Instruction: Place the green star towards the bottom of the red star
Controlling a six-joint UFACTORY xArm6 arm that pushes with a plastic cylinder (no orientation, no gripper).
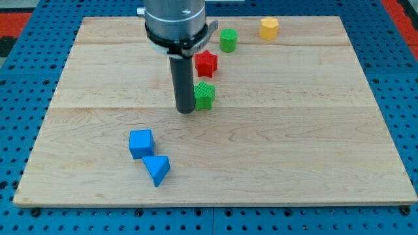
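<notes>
Camera view is showing the green star (205, 95) lying near the middle of the wooden board (313, 143), directly toward the view's bottom from the red star (206, 62), with a narrow strip of bare wood separating the two. Judged against the task sentence, the placement is looking essentially complete.

My tip (185, 109) is resting on the board at the green star's left side, touching it or just beside it; the exact contact cannot be resolved. No claw is fitted to this arm, so no spread or pinching state applies: the tool is a plain dark rod.

Farther out, a green cylinder (228, 40) is sitting toward the view's top right of the red star, and a yellow block (268, 28) is lying beyond it near the top edge. A blue cube (141, 143) and a blue triangular block (157, 170) are lying close together at the lower left.

Risk: any further travel toward the view's right would probably be shoving the green star sideways, out from under the red star. Drifting toward the view's top would risk nudging the red star.

Pose: the rod is standing vertical beneath the grey wrist housing (175, 23), which is hanging over the board's upper middle.
</notes>
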